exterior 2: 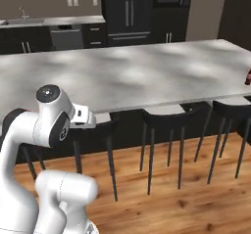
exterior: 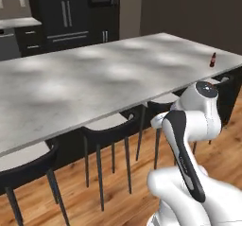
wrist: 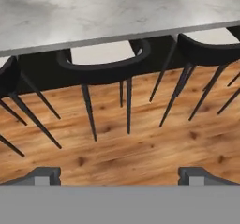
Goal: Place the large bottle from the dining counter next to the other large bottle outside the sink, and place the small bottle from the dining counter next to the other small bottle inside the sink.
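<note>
A small-looking brown cola bottle [exterior: 212,59] with a red label stands upright near the far right end of the long pale marble dining counter [exterior: 94,83]. In the right base view this bottle [exterior 2: 248,77] is cut by the right edge. My gripper [wrist: 121,176] is open with nothing between its widely spread fingertips [wrist: 47,175]. It hangs in front of the counter's near edge, pointing down at the stools and wood floor, well to the left of the bottle. The other bottles are out of view.
Black stools [wrist: 105,66] line the near side of the counter [exterior 2: 147,76], above a wooden floor [wrist: 140,148]. Dark cabinets and a fridge [exterior 2: 130,12] fill the back wall. A faucet [exterior 2: 22,12] rises from the far worktop at the back left.
</note>
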